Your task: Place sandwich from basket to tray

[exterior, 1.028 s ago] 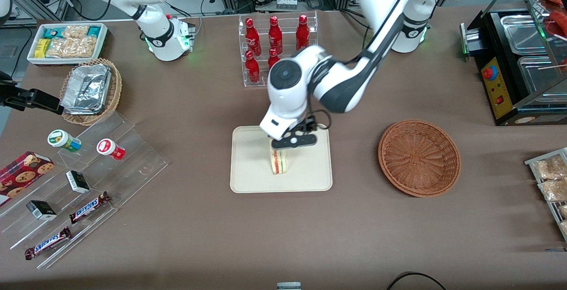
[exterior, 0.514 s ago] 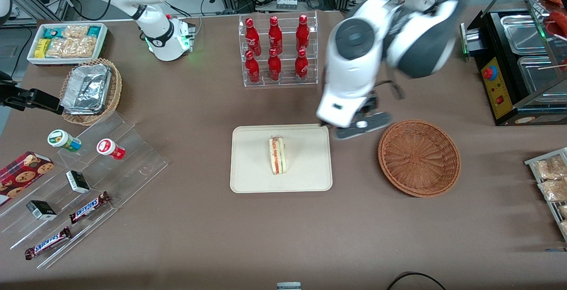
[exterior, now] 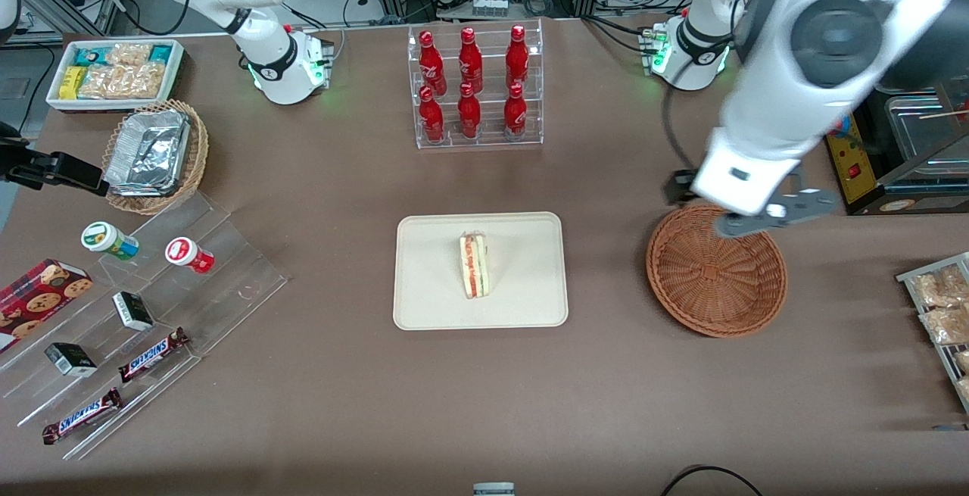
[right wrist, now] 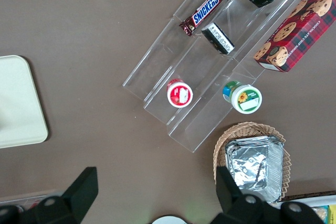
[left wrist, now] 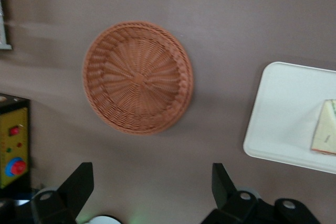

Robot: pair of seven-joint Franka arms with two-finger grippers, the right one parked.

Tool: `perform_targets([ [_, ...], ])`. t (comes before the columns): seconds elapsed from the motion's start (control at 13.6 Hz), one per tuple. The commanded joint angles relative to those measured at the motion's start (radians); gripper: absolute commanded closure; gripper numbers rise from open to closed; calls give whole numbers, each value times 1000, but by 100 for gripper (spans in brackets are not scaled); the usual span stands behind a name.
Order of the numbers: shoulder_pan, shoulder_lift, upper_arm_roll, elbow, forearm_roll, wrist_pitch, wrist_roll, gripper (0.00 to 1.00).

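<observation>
The sandwich (exterior: 475,264) is a pale wedge with red and green filling; it lies in the middle of the cream tray (exterior: 431,307). It also shows in the left wrist view (left wrist: 325,135) on the tray (left wrist: 278,124). The reddish-brown wicker basket (exterior: 715,272) is empty and sits beside the tray toward the working arm's end; the wrist view shows it too (left wrist: 137,77). My left gripper (exterior: 764,212) hangs high above the basket's rim that is farther from the front camera. Its fingers (left wrist: 79,182) are spread wide with nothing between them.
A clear rack of red bottles (exterior: 473,87) stands farther from the front camera than the tray. A black machine with a red button (exterior: 855,148) stands beside the basket at the working arm's end. Snack racks (exterior: 129,314) and a tan basket with foil containers (exterior: 155,155) lie toward the parked arm's end.
My gripper has let go of the sandwich on the tray, risen, and swung sideways to above the basket. The sandwich stays on the tray.
</observation>
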Motion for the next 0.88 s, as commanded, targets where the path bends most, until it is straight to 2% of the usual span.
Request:
perform_targets([
  [0.0,90,-53,41,-25,-68,-18,201,1],
  [0.59,93,-105,256,-71,-107,-34,532,1],
  [0.81,95,-99,273,-65,-105,-41,553,1],
])
